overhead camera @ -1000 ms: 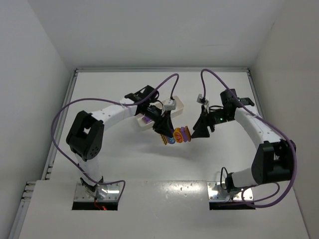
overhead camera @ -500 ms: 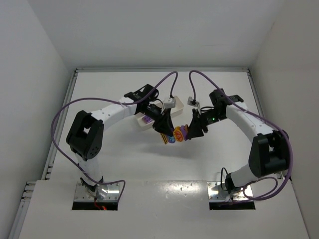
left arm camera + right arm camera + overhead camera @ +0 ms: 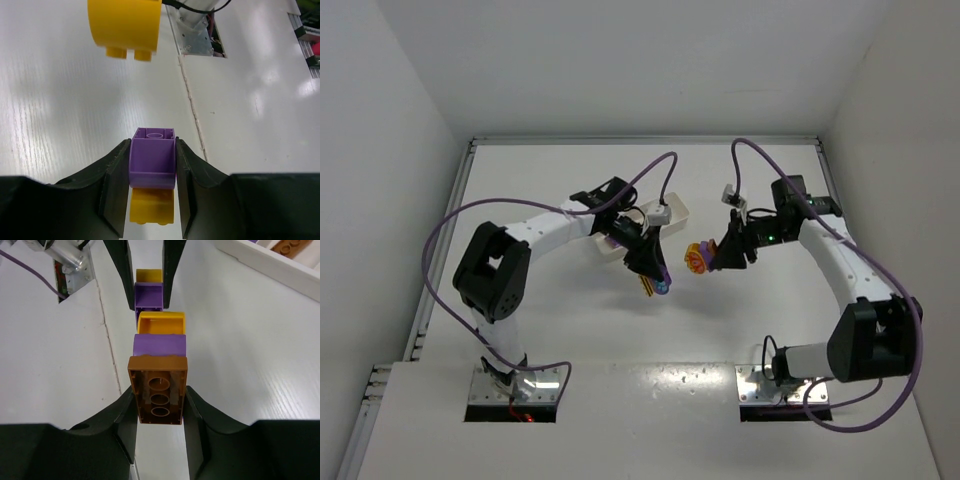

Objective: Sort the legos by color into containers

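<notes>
Left gripper (image 3: 152,172) jaws clench a purple-and-yellow brick pair (image 3: 152,157); right gripper (image 3: 159,402) jaws clench an orange-purple-yellow stack (image 3: 159,346), apart above the counter (image 3: 570,335).

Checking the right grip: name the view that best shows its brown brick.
Right wrist: the brown brick fills the centre, underside visible, clamped in the right gripper. Top external shows a tiny blob; left wrist shows only a yellow brick hiding it.
</notes>
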